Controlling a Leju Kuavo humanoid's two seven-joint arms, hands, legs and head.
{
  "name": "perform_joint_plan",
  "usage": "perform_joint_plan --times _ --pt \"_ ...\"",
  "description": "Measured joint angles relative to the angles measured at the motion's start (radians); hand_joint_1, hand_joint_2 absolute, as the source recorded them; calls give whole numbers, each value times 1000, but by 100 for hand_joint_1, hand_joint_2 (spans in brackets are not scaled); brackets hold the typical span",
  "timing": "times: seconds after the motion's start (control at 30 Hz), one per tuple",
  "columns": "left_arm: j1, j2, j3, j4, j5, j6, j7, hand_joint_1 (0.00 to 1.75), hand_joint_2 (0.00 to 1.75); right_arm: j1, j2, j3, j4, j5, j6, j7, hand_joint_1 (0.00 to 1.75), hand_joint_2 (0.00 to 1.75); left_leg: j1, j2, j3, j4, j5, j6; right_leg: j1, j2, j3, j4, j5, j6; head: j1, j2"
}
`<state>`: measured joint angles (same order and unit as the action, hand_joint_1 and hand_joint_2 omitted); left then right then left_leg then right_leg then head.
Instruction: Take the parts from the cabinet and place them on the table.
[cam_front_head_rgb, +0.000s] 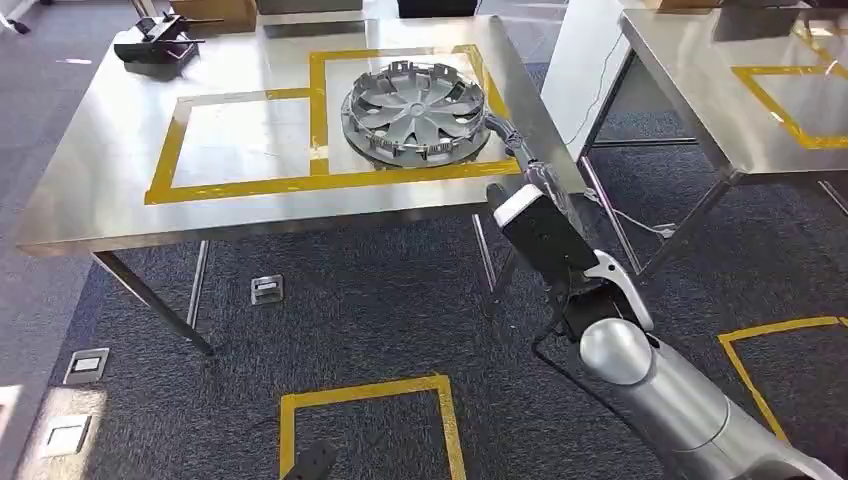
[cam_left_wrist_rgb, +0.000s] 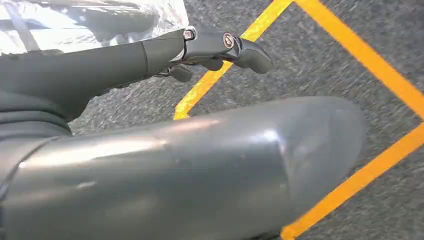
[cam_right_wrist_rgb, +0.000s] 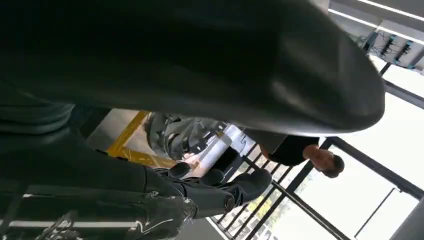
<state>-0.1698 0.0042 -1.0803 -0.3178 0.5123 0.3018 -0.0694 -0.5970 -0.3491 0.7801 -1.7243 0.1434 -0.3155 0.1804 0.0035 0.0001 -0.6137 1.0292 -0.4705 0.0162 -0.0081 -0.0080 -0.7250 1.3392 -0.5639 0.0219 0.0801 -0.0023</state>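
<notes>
- Silver plastic wheel cover (cam_front_head_rgb: 415, 112) — round, with radiating spokes and a ring of clips at its rim; it lies flat inside the right-hand square of yellow tape (cam_front_head_rgb: 317, 110) on the stainless-steel table (cam_front_head_rgb: 110, 190), near the table's right edge and closer to its near edge than its far one.
- Right hand (cam_front_head_rgb: 505, 135) — reaches the cover's right rim from over the table's right edge; whether the fingers grip the rim or merely touch it cannot be told. In the right wrist view the dark fingers (cam_right_wrist_rgb: 235, 187) lie extended beside the grey cover (cam_right_wrist_rgb: 182, 132).
- Left hand (cam_left_wrist_rgb: 150, 125) — hangs over dark grey carpet (cam_left_wrist_rgb: 325, 70) marked with yellow tape lines (cam_left_wrist_rgb: 365, 57); its fingers (cam_left_wrist_rgb: 225, 47) extend apart, holding nothing.
- Black tool-like object (cam_front_head_rgb: 155, 42) — rests at the table's far left corner.
- Second steel table (cam_front_head_rgb: 700, 90) — stands to the right, apart from the first.
- Person in dark clothing (cam_right_wrist_rgb: 305, 152) — seen in the right wrist view, beyond the hand.
</notes>
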Motion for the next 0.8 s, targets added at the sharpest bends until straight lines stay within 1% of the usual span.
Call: perform_joint_plan --times 0.03,0.07,0.1,0.13,0.17,0.2,0.23,0.27,0.3,0.33,0.37,0.4,0.43,0.47,0.5,0.53,0.57,0.6,0.63,0.67,0.7,0.73,0.77,0.8 --pt "0 0 0 0 0 0 0 0 0 0 0 0 0 0 0 0 0 0 -3 0 -17 3 10 0 0 0 33 -32 40 -6 1 0" --pt "0 0 0 0 0 1 0 0 0 0 0 0 0 0 0 0 0 0 -6 0 -32 6 20 -1 2 1 84 -97 71 -15 1 0" --pt "0 0 0 0 0 1 0 0 0 -1 0 0 0 0 0 0 0 0 -6 -1 -42 7 28 -2 6 4 143 -178 78 -25 1 0" --pt "0 0 0 0 0 2 0 0 0 -2 0 -1 0 0 0 0 0 0 -7 -1 -50 7 36 -7 13 10 191 -257 39 -37 0 0" --pt "0 0 0 0 0 4 0 0 0 -3 0 -2 -2 0 -1 -1 0 0 -6 -1 -54 7 46 -12 14 10 228 -327 19 -36 -2 0" --pt "0 0 0 -1 1 5 0 0 0 -4 0 -3 -2 0 -1 -1 0 0 1 -1 -59 1 60 -20 21 11 226 -335 21 -31 0 0" --pt "0 -2 0 -1 1 5 0 0 0 -4 0 -2 -2 0 -2 -1 0 0 9 -1 -63 -5 72 -27 28 12 217 -334 34 -36 1 0" --pt "2 -3 0 -1 1 5 0 0 0 -3 0 -2 -2 0 -1 0 0 0 11 -2 -65 -12 84 -34 32 12 212 -342 51 -43 2 0" --pt "3 -2 0 0 1 6 0 0 0 -5 0 -1 -1 0 -1 -1 0 0 14 -5 -72 -7 65 -36 19 6 214 -365 65 -50 6 0" --pt "5 -2 0 0 2 6 0 0 0 -5 0 0 0 0 -1 0 0 0 9 -5 -76 8 22 -40 21 4 205 -365 78 -54 5 0" --pt "6 -2 0 -1 2 6 0 0 0 -5 0 0 0 0 -1 -1 0 0 9 -5 -89 68 -44 -43 19 1 194 -362 86 -58 1 0" --pt "6 -2 0 -1 2 6 0 0 0 -3 0 -1 0 0 -1 0 0 0 11 -5 -105 150 -104 -47 19 -2 181 -356 93 -58 1 0" --pt "6 -2 0 -1 2 6 0 0 0 -2 0 0 0 0 -1 0 0 0 12 -5 -116 223 -137 -51 19 -4 168 -350 99 -58 -1 0" --pt "6 -2 0 -1 3 6 0 0 0 -1 0 1 0 0 -1 0 0 0 13 -5 -120 278 -142 -55 18 -6 153 -343 106 -57 -2 0" --pt "6 -1 0 -1 3 6 0 0 0 0 0 1 0 0 -1 0 0 0 14 -4 -108 291 -117 -59 16 -7 135 -333 112 -54 -3 0" --pt "6 -1 0 -1 3 6 0 0 0 0 0 1 0 0 -1 0 0 0 15 -4 -82 271 -81 -63 12 -8 117 -322 118 -49 -4 0" --pt "6 -1 0 -1 4 6 0 0 0 0 0 0 0 0 -1 0 0 0 18 -4 -38 218 -45 -67 8 -8 97 -310 123 -44 -3 0" --pt "5 0 0 -1 4 6 0 0 0 0 0 0 0 0 -1 0 0 0 22 -4 19 143 -32 -72 4 -7 78 -296 127 -38 -4 0" --pt "3 -1 0 -1 4 6 0 0 0 0 0 0 -1 0 -1 0 0 0 23 -5 66 67 -73 -78 6 -6 61 -282 131 -32 -9 0" --pt "2 0 0 -2 4 7 0 0 0 -1 -1 -2 -1 0 -1 0 0 0 15 -9 90 22 -89 -62 7 -6 51 -272 134 -27 -11 0" --pt "2 0 0 -2 4 7 0 0 0 -1 0 -3 -2 0 -2 -1 0 0 14 -7 79 25 -88 -50 7 -6 48 -270 146 -19 -10 0" --pt "3 0 0 -2 4 7 0 0 0 -1 -1 -2 -1 0 -2 -1 0 0 11 -7 75 27 -83 -43 6 -6 45 -274 156 -16 -12 0" --pt "5 0 0 -2 4 7 0 0 0 0 0 -2 -2 0 -1 -1 0 0 9 -6 71 27 -75 -32 5 -6 45 -279 166 -11 -10 0" --pt "6 0 0 -2 4 7 0 0 0 1 -1 -2 -1 0 -1 -1 0 0 17 -1 61 21 -62 -18 2 -4 38 -276 158 -4 -14 0"
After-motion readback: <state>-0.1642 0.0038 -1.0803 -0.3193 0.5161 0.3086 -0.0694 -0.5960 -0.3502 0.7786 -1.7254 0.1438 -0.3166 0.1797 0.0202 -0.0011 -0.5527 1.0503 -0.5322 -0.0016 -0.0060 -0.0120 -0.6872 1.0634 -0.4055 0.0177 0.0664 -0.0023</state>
